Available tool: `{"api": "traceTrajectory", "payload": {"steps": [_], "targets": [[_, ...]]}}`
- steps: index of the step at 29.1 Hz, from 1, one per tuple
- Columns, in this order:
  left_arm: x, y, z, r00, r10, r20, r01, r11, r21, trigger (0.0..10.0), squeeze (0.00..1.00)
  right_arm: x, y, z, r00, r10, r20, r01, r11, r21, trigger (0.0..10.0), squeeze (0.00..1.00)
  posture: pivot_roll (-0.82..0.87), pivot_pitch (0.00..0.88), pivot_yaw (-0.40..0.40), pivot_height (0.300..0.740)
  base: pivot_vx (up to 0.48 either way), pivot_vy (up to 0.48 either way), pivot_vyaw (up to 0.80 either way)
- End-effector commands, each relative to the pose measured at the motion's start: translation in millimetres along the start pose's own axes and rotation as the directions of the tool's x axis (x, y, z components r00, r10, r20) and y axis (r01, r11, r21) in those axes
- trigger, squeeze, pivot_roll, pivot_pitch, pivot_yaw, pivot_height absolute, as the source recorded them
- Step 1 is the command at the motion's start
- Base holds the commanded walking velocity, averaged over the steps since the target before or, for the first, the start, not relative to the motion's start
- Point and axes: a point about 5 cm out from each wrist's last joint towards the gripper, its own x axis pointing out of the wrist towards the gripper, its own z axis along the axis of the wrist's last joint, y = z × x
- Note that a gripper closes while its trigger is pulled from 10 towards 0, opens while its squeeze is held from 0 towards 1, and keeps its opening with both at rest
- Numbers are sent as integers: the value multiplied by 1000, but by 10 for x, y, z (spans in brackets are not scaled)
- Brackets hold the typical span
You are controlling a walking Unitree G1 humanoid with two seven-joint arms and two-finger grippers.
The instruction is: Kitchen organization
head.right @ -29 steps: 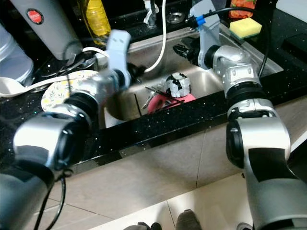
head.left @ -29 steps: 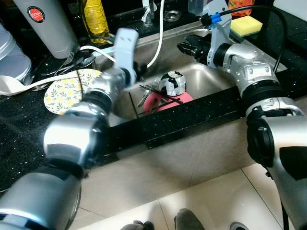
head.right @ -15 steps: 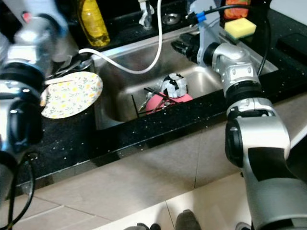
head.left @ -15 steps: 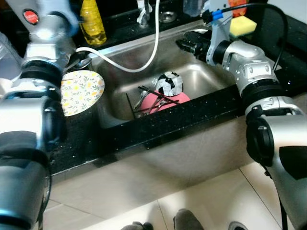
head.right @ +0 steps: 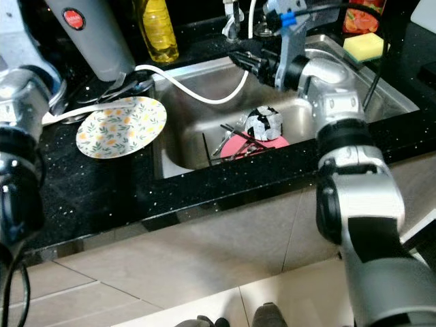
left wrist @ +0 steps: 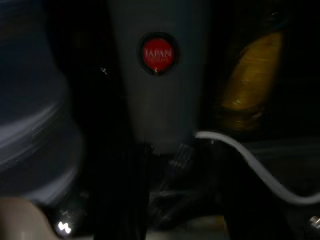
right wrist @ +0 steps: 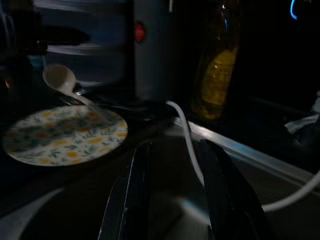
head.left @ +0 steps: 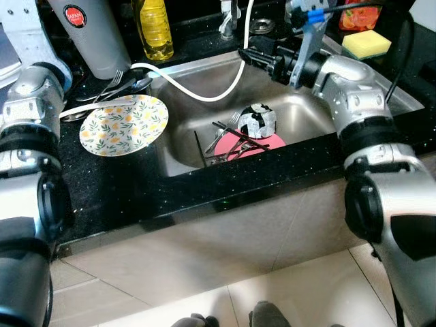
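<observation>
A pink plate (head.left: 253, 144) lies in the steel sink (head.left: 204, 88) with a black-and-white cup (head.left: 259, 120) on it and several utensils (head.left: 228, 139) across it. On the black counter to the left sits a floral plate (head.left: 124, 124), with cutlery (head.left: 116, 87) and a white spoon (right wrist: 59, 77) behind it. My right gripper (head.left: 246, 56) hovers open over the sink's back edge near the white hose (head.left: 197, 85), holding nothing; its fingers (right wrist: 132, 195) point towards the floral plate (right wrist: 65, 135). My left arm (head.left: 27, 102) reaches up over the far left counter, and its wrist camera faces the grey thermos (left wrist: 160, 75).
A grey thermos (head.left: 95, 34) and a yellow bottle (head.left: 155, 27) stand at the back of the counter. A yellow sponge (head.left: 366, 44) lies right of the sink. The faucet (head.left: 228, 13) is behind the sink. Tiled floor lies below the counter edge (head.left: 225, 197).
My left arm has swung away from the sink's left rim to the far left counter by the thermos. My right gripper has shifted left along the sink's back. The camera has moved.
</observation>
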Motion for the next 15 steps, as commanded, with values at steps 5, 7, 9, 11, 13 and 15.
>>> {"api": "traceTrajectory", "payload": {"steps": [5, 7, 9, 11, 13, 15], "targets": [[-313, 194, -17, 997, 20, -73, -25, 997, -67, 10000, 0, 94, 109, -26, 998, 52, 23, -52, 998, 22, 10000, 0, -25, 109, 94, 740, 0, 0, 0], [-416, 170, -115, 996, 28, -85, -33, 998, -62, 10000, 0, 132, 122, -39, 999, 47, 25, -48, 998, 32, 10000, 0, -20, 109, 93, 740, 0, 0, 0], [-644, 17, -400, 992, 22, -121, -41, 987, -159, 10000, 0, 248, 199, -61, 997, 71, 21, -72, 997, 38, 10000, 0, 12, 111, 67, 740, 0, 0, 0], [-711, 0, -478, 991, 38, -130, -65, 975, -211, 10000, 0, 293, 250, -77, 995, 98, 15, -99, 994, 42, 10000, 0, 13, 109, 62, 740, 0, 0, 0], [-758, 9, -513, 989, 55, -137, -87, 965, -246, 10000, 0, 336, 331, -92, 988, 152, 8, -152, 988, 34, 10000, 0, 14, 109, 60, 740, 0, 0, 0], [-784, 42, -520, 987, 72, -143, -110, 953, -283, 10000, 0, 392, 453, -104, 973, 232, 4, -232, 973, 21, 10000, 0, 14, 107, 60, 740, 0, 0, 0]]}}
